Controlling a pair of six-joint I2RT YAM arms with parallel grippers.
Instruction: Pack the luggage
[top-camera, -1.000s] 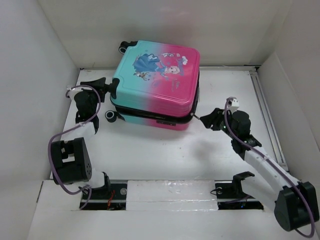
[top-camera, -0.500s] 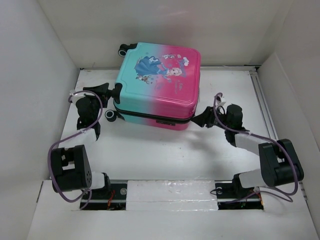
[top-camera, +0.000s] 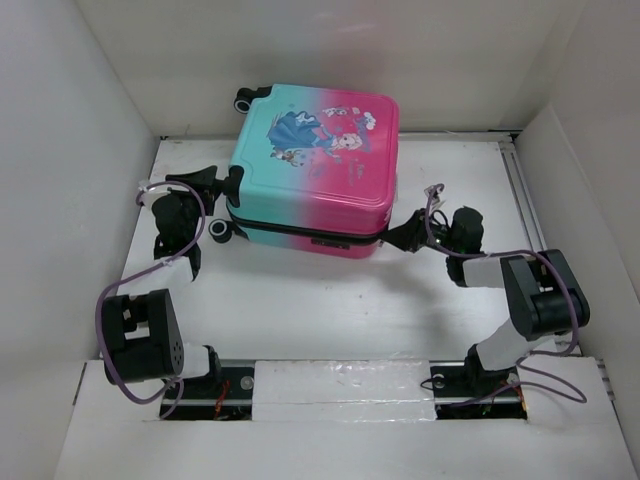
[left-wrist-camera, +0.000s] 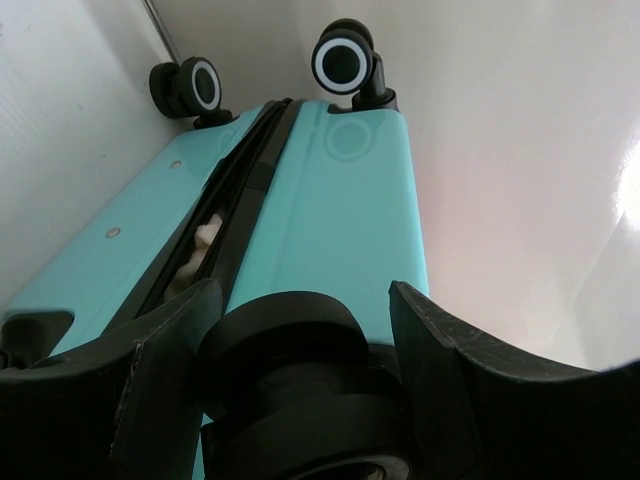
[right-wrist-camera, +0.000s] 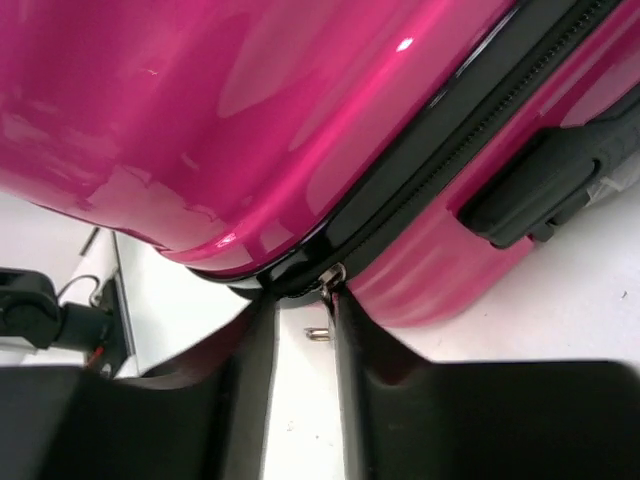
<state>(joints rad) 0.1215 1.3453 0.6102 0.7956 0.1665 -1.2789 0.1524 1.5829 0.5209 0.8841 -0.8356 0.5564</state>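
The luggage lies flat at the back of the table, teal on the left and pink on the right, its lid down but the black zip seam ajar. My left gripper is shut on a black wheel at the teal end. Something white shows in the seam gap. My right gripper is at the pink front corner, open and narrow. The metal zip pull rests against its right finger.
White walls close in the table on the left, back and right. A metal rail runs along the right edge. The luggage's black side handle sits just left of the right gripper. Two more wheels stand at the far teal end.
The right arm folded down and in, bringing its gripper to the pink corner, and its fingers narrowed. The left gripper stayed on the wheel. The lid sank slightly.
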